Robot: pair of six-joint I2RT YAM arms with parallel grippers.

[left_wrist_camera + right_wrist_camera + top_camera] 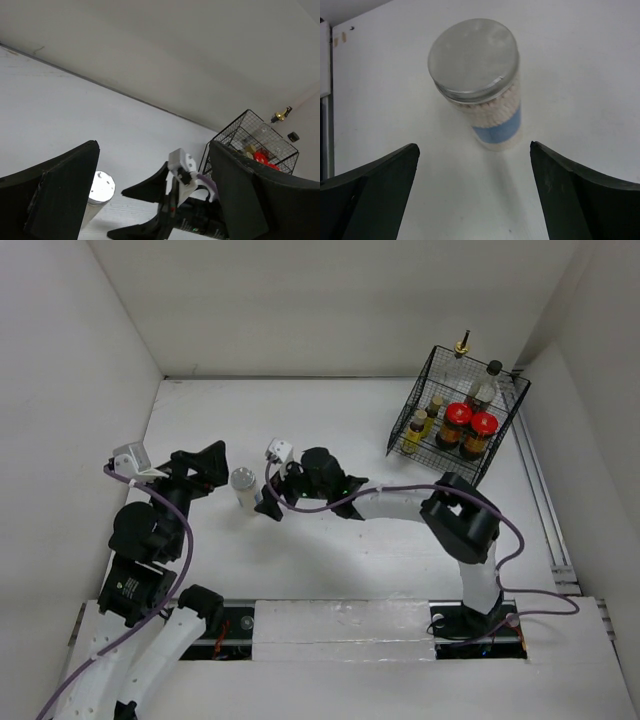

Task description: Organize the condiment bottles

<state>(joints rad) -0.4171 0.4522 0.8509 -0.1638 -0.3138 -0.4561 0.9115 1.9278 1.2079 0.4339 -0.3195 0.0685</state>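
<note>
A white bottle (243,487) with a silver lid and a blue band stands upright on the table between my two grippers. My right gripper (268,493) is open just to its right; in the right wrist view the bottle (479,95) stands just beyond the open gripper (473,155), untouched. My left gripper (220,468) is open just to its left, with the bottle's lid (100,187) beside the left finger. The gold-spout bottle (461,348), the black-capped bottle (490,380), two yellow bottles (415,432) and two red-lidded jars (468,426) stand in the black wire basket (510,425).
The basket stands at the back right near the side wall and also shows in the left wrist view (235,137). White walls enclose the table on the left, back and right. The right arm's forearm (390,502) stretches across the middle of the table.
</note>
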